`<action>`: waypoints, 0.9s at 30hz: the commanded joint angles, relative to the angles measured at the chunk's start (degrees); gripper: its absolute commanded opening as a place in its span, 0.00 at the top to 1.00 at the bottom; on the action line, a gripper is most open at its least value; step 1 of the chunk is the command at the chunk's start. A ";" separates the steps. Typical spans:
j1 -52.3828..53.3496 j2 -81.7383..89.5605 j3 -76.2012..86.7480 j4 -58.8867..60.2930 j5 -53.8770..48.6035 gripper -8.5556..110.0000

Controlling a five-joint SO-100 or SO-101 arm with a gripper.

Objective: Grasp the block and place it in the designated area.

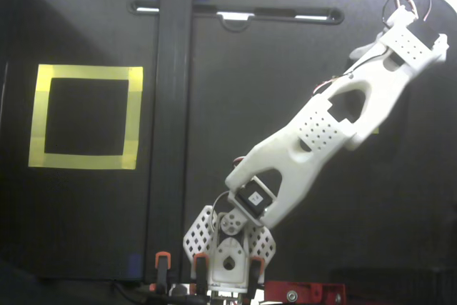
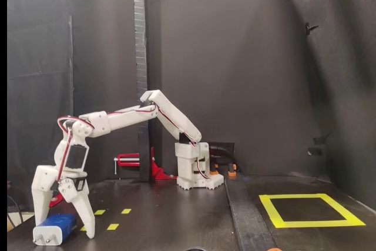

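1. The blue block (image 2: 54,228) is seen lying on the black tabletop (image 2: 176,216) at the far left of the side-on fixed view.
2. The gripper (image 2: 63,231) is lowered over it, fingers (image 2: 86,216) spread apart, straddling the block.
3. The designated area (image 2: 309,210), a yellow tape square, lies well apart at right.

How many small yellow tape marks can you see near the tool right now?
4 in the side fixed view: two farther back, two nearer the camera. The tool and block may hide more; the top fixed view shows none clearly.
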 commanded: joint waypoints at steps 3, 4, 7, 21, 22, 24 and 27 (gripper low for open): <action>0.00 0.26 -2.29 -0.18 0.44 0.57; 0.00 0.26 -2.29 -0.18 0.44 0.57; 0.18 0.26 -2.20 -0.18 0.44 0.58; 0.88 0.09 -2.11 1.67 -0.09 0.64; 0.88 0.09 -2.11 1.67 -0.09 0.65; 0.88 -0.09 -2.11 1.67 -0.09 0.68; 0.88 -0.35 -2.11 1.67 -0.09 0.70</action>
